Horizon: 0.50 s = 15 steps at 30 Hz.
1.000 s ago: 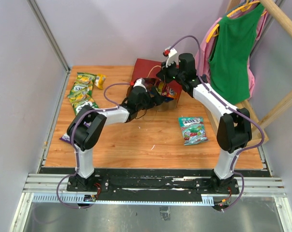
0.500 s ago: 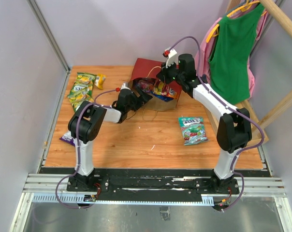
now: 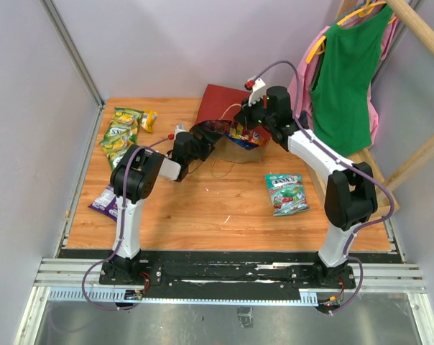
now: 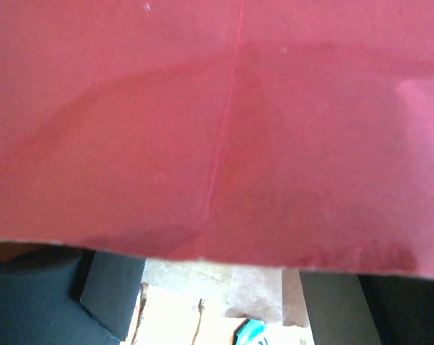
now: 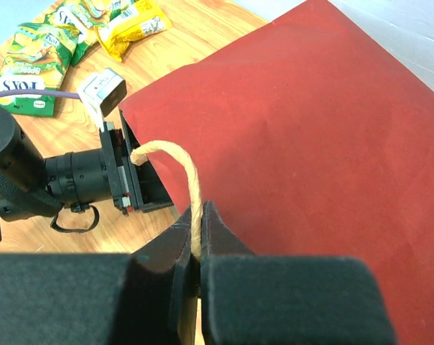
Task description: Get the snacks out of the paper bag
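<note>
The right gripper (image 5: 196,253) has its jaws together, clamped on the beige loop handle (image 5: 190,183) of the red paper bag (image 5: 310,136). The bag sits tilted and its mouth faces the left gripper (image 3: 207,133), just left of the right gripper. The left gripper pokes into the mouth under the red top wall, jaws apart, nothing seen between them. In the left wrist view the red wall fills most of the picture, with kraft inside below it and a teal packet corner (image 4: 250,330) just ahead of the left gripper. Orange-red and blue packets (image 3: 247,135) show in the bag mouth, just beside the right gripper. Out on the bench (image 3: 224,212):
- teal-white packet (image 3: 286,192), nearward of the right gripper, well apart
- green-yellow packets (image 3: 121,134) and a yellow packet (image 3: 149,119), left of the left gripper
- purple packet (image 3: 104,201), nearward-left of the left gripper, well apart
</note>
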Tool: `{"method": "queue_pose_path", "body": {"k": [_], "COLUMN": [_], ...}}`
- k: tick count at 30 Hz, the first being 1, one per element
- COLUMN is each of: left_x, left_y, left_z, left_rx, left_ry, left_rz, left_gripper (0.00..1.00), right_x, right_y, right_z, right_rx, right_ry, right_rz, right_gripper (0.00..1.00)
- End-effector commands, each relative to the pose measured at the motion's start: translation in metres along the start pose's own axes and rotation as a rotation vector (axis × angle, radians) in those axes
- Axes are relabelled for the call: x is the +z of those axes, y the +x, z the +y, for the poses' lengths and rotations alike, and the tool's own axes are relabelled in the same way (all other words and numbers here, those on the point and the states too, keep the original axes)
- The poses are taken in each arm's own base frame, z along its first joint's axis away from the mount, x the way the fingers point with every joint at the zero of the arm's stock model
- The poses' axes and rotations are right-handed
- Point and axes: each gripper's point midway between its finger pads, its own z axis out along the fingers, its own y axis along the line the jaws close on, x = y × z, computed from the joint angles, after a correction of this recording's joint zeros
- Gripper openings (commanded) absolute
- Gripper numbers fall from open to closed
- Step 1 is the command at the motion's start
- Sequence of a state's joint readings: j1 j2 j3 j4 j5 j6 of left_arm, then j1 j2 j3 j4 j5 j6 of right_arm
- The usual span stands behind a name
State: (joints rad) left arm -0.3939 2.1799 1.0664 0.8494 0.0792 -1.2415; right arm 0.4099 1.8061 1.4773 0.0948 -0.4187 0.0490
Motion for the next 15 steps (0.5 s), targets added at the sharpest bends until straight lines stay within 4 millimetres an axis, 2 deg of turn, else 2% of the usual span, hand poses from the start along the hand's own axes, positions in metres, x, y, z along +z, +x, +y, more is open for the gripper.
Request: {"method": "queue_pose_path", "body": {"k": [1,5,9,13,15], "left_x": [0.011,0.02,0.02,0.022,0.024], "left_y": [-0.025,-0.041,-0.065,-0.084,-0.086], "left_z": [0.01,0.022,0.03,0.026,0.021], "left_rx": [0.026,0.046,0.06,0.113,0.147], "left_ry": [-0.056,-0.11,-0.143,-0.168,-0.177], "left_rz": [-0.038,-0.049,-0.088,-0.091,-0.075], "left_gripper": [0.81,0.81,0.81,0.81,0.81], "right_x": [-0.006,0.002,0.011,0.019,0.024], "right_y": [-0.017,-0.016,-0.013,-0.013,-0.011], "right_z": [0.009,0.011,0.025,0.034,0.039], "right_rx": [0.019,0.073,0.008,-0.015,-0.016], "right_ry": [0.001,0.044,0.125,0.174,0.174], "right_rz": [-0.066,-0.078,-0.065,-0.063,-0.059], "right_gripper": [0.02,0.04,0.04,0.03,0.02]}}
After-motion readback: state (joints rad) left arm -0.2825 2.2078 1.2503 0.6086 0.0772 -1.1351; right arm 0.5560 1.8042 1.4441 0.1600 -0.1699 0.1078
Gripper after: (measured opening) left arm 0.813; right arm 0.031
